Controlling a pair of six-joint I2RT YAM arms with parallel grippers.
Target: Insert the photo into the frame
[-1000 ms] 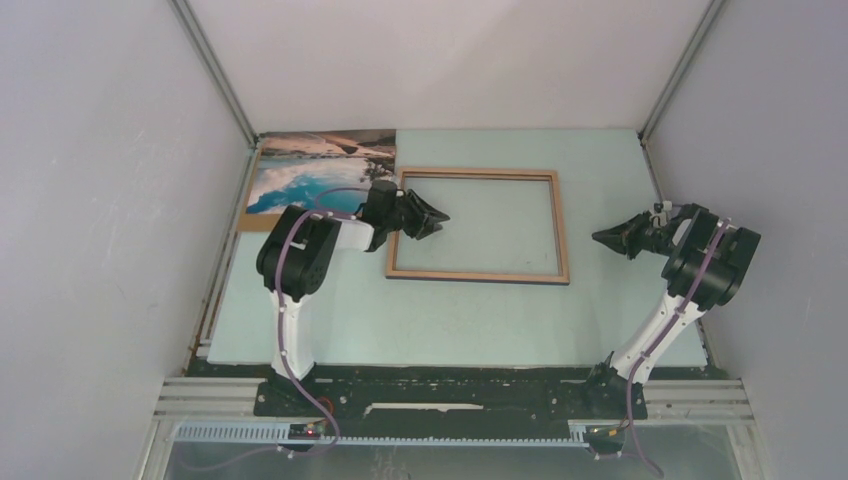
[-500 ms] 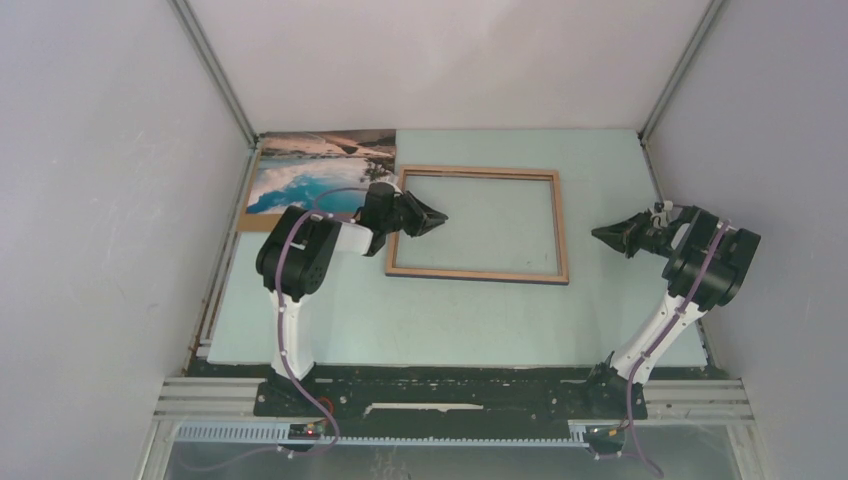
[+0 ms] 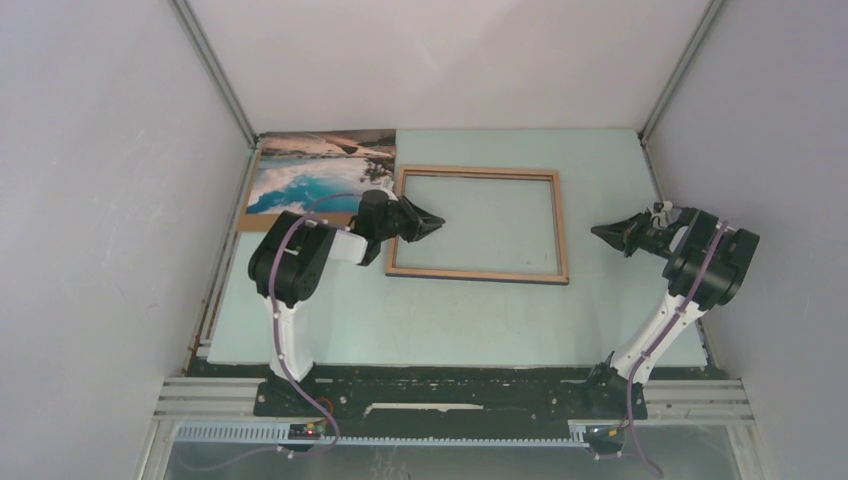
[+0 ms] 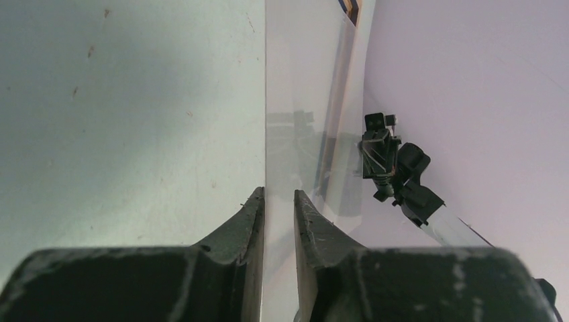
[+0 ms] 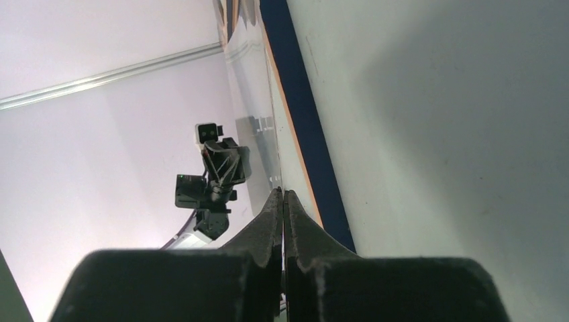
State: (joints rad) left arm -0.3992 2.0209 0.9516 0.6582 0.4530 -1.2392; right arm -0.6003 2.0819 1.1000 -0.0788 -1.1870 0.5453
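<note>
The photo (image 3: 318, 170), a landscape print, lies face up at the table's back left. The frame (image 3: 478, 275) lies flat at mid-table, light wood face up, with its clear pane (image 3: 485, 222) out of it, held up between my grippers. My left gripper (image 3: 437, 220) is at the raised pane's left edge, pointing right. In the left wrist view (image 4: 278, 193) its jaws stand a narrow gap apart with the pane's edge between them. My right gripper (image 3: 600, 233) is to the right of the frame, shut on the pane's right edge. The frame's navy edge (image 5: 298, 114) runs past it.
A brown backing board (image 3: 250, 222) shows under the photo's near left corner. Grey walls close the table at the back, left and right. The right arm (image 4: 392, 168) shows in the left wrist view. The left arm (image 5: 215, 174) shows in the right wrist view.
The left arm's elbow has swung left and its gripper has drawn back slightly over the frame. The frame, the photo and the right arm have not moved.
</note>
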